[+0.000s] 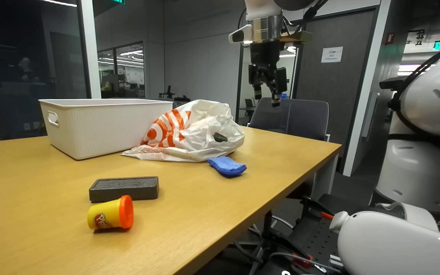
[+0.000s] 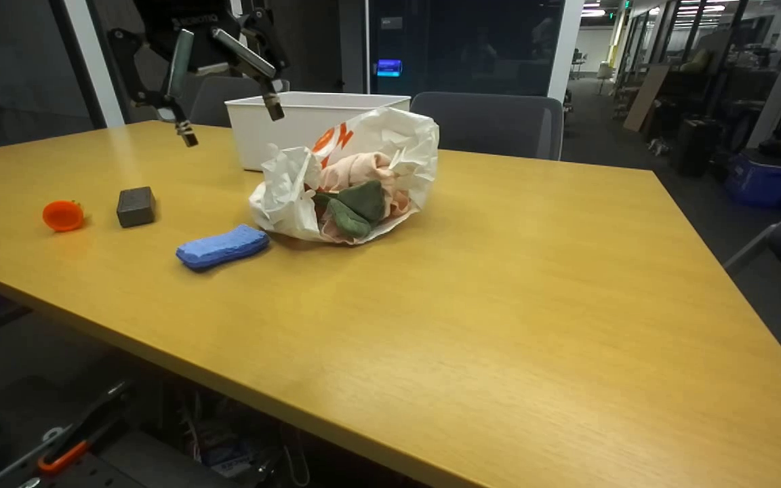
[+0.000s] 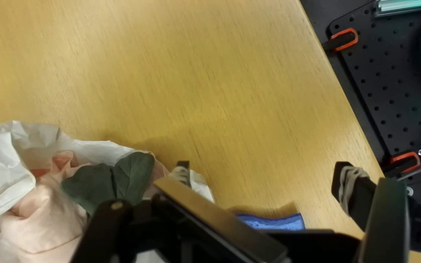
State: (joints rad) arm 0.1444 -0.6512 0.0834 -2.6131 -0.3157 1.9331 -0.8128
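My gripper (image 1: 266,97) hangs in the air above the table, fingers spread wide and nothing between them. In the wrist view, the gripper (image 3: 261,175) is over the wood beside a white plastic bag with orange print (image 2: 289,193). Pink cloth (image 3: 46,215) and a dark green cloth (image 3: 93,182) show in the bag's mouth. A folded blue cloth or sponge (image 1: 227,166) lies on the table just in front of the bag; the gripper body hides most of this blue piece (image 3: 272,222) in the wrist view. No contact with any object is visible.
A white ribbed basket (image 1: 86,133) stands behind the bag. A dark rectangular block (image 1: 124,190) and a yellow Play-Doh can with orange lid (image 1: 105,214), on its side, lie on the table (image 2: 533,305). Chairs stand around it; orange-handled clamps (image 3: 344,39) sit past its edge.
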